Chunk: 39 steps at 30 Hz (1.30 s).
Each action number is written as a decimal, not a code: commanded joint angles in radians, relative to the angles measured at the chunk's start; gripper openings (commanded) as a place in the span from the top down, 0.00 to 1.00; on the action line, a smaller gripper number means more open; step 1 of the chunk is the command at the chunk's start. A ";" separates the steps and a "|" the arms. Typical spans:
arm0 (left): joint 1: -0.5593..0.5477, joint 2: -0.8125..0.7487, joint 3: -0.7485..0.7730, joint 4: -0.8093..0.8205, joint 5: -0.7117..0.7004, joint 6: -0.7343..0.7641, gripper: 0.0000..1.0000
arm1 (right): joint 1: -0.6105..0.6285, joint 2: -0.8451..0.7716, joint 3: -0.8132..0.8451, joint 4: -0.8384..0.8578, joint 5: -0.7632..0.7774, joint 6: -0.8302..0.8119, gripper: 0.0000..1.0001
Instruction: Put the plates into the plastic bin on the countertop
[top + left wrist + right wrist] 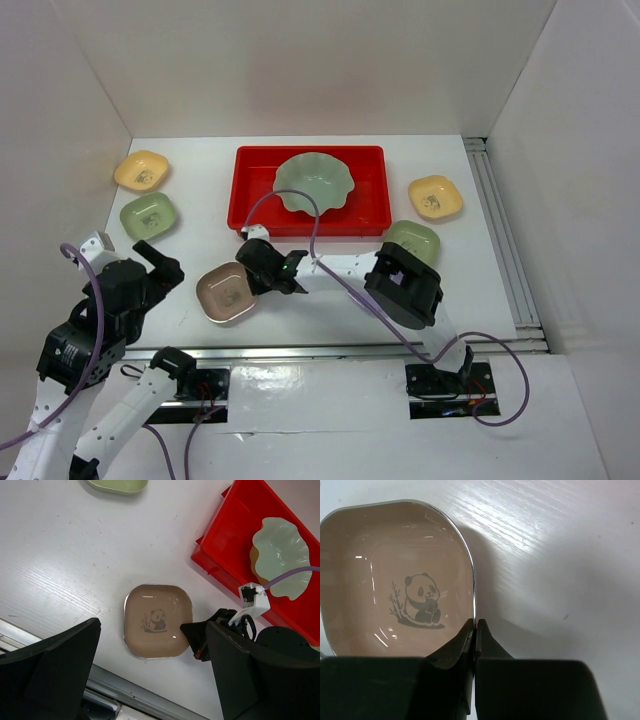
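White-walled countertop, from above: the red plastic bin holds the pale green scalloped dish. The right wrist camera shows the right gripper pinched onto the rim of the pinkish-beige panda dish, near the bin's front left corner. The left gripper hangs spread wide.

Scalloped dish in bin; two dishes left of bin, two more dishes right, panda dish before bin.

My arms are white tubes with bulky black joints, a lavender cable looping off each. My left hand and right hand are matte black.
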 commanded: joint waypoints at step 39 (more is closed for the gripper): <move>-0.004 0.245 -0.087 0.381 0.673 0.334 0.00 | -0.737 0.082 0.571 -0.292 -0.276 -0.254 1.00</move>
